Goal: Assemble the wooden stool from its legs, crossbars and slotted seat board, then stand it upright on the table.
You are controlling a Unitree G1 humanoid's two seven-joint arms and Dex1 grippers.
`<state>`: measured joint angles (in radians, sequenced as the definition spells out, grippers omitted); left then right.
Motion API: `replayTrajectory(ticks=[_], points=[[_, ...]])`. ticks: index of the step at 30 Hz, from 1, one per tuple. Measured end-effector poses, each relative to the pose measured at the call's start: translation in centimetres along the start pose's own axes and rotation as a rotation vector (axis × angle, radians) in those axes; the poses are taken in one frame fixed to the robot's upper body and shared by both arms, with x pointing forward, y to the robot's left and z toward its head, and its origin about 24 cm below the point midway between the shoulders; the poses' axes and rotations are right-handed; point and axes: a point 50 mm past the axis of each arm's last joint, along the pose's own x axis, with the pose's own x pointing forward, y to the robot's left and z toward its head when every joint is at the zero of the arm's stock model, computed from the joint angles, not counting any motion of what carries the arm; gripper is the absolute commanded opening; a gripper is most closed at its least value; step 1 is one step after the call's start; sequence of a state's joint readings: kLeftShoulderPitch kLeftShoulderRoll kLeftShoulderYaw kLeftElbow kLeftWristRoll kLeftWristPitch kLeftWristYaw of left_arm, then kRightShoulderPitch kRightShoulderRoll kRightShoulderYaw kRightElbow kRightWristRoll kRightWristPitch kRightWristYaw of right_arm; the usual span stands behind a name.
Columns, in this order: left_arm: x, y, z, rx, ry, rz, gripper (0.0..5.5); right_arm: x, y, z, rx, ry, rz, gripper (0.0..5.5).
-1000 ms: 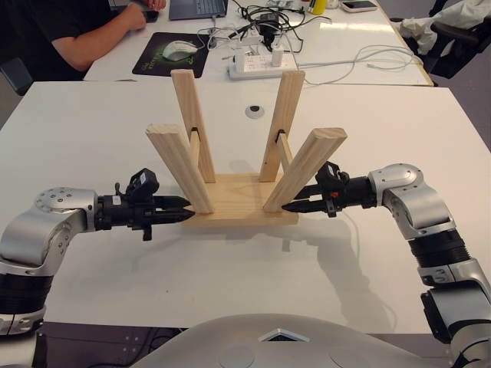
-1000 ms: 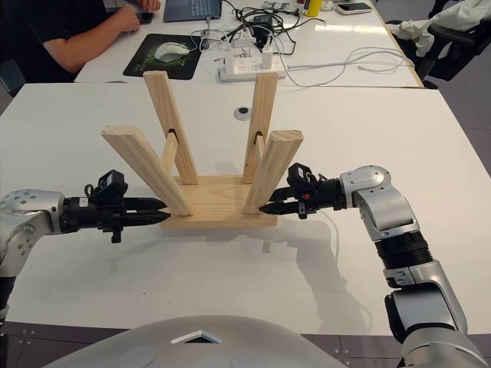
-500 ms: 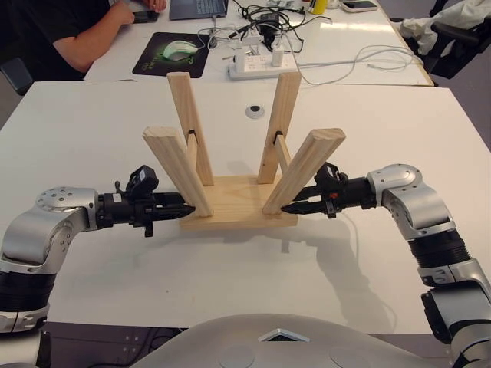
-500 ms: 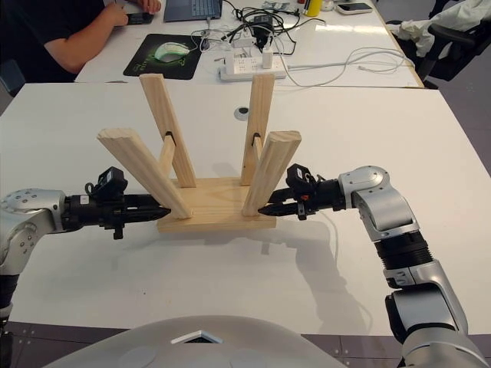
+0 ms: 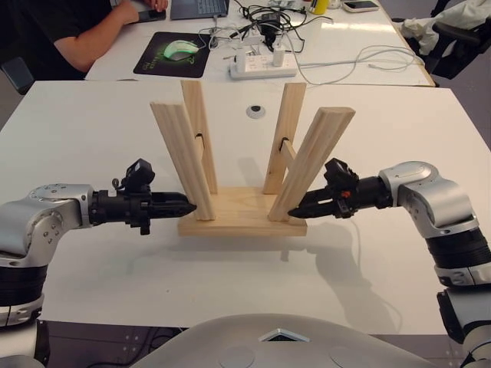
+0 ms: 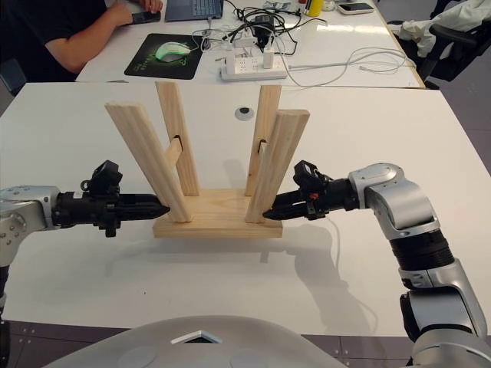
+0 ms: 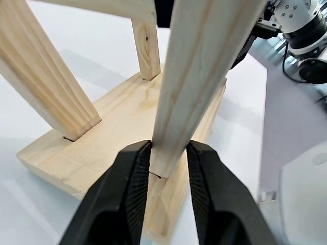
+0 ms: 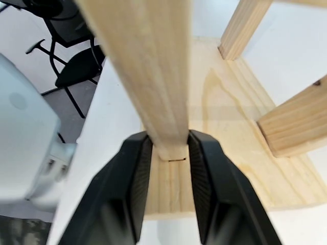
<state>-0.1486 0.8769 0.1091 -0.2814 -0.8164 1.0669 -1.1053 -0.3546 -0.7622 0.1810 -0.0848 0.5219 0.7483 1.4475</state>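
Arms stretched level inward, left gripper [image 5: 189, 205] clamps near-left leg [image 5: 182, 157], right gripper [image 5: 292, 215] near-right leg [image 5: 314, 161].

A wide white tabletop [image 5: 84, 130] is seen. A wooden seat board [image 5: 244, 218] is held above its middle, with four legs [image 5: 316, 153] pointed up from it. A small round grey cap [image 5: 255, 112] is set into the tabletop behind the board, near the far edge.
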Motion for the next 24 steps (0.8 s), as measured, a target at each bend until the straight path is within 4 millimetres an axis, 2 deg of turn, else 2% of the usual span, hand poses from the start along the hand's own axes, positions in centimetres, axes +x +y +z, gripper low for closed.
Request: replayTrajectory(ticks=[7,16,17,18,19,24], points=[[-0.4,-0.7,0.6,-0.194,-0.008,-0.085,1.05,-0.7,0.5,0.8,0.199,-0.026,0.055,1.0],[0.0,2.6,1.6,-0.42,-0.161,-0.027,1.04,-0.5,-2.2,2.2,0.373,-0.135,-0.052,1.0],[0.0,3.2,1.8,-0.442,-0.189,-0.011,1.4,-0.2,-2.8,2.4,0.392,-0.16,-0.07,1.0],[-0.1,3.8,2.0,-0.461,-0.21,0.005,1.48,0.0,-3.2,2.7,0.413,-0.18,-0.088,1.36],[-0.2,4.0,2.0,-0.468,-0.217,0.012,1.58,0.2,-3.4,2.8,0.424,-0.185,-0.092,1.45],[1.0,4.2,1.8,-0.537,-0.195,-0.043,2.34,1.0,-4.1,3.6,0.477,-0.183,-0.135,2.22]])
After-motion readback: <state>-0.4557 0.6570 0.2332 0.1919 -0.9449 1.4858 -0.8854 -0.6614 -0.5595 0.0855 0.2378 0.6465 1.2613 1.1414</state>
